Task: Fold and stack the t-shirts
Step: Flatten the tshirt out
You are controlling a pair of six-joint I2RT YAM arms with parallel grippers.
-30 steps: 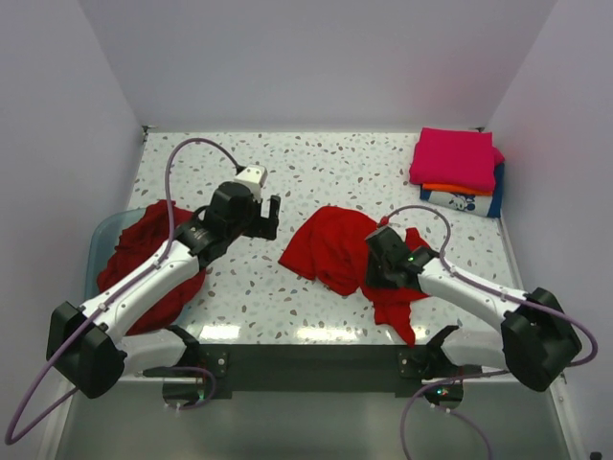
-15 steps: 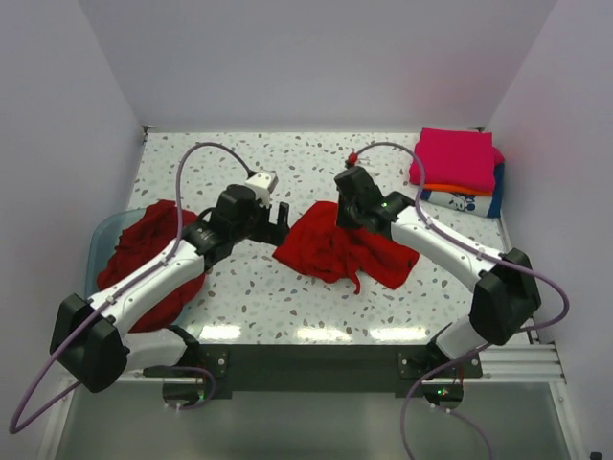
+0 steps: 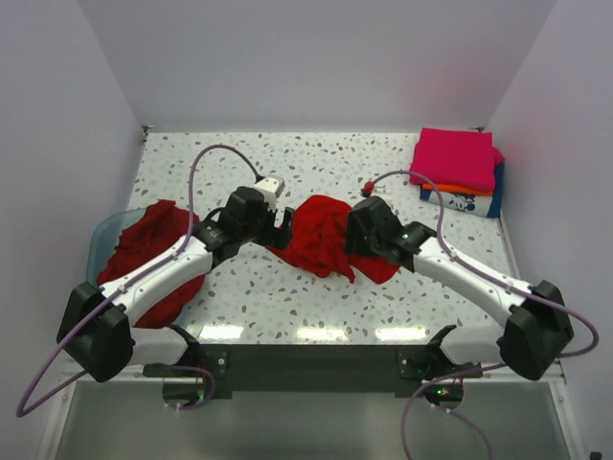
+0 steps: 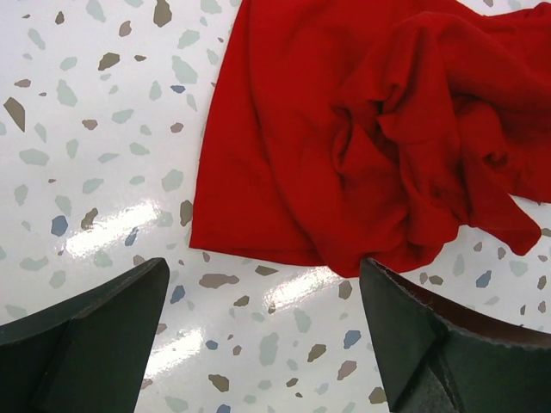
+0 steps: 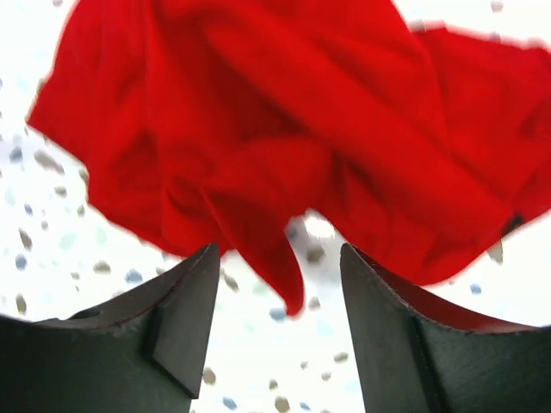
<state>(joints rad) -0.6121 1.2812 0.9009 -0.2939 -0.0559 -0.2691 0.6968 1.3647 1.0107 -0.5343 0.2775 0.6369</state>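
Speckled table (image 3: 383, 168): overhead alone shows the folded stack (image 3: 455, 158); left tool (image 4: 263, 344), right tool (image 5: 280, 318) spread beside red t-shirt (image 4: 344, 129).

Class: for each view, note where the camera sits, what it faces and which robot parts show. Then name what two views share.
Top external: above and behind the bases, looking down at the table; left arm and right arm show.
Left wrist: behind the left gripper, facing down at the crumpled red t-shirt; its two open fingers show.
Right wrist: behind the right gripper, facing that shirt, blurred; its open fingers show.
Shared: both wrist views show the same t-shirt.
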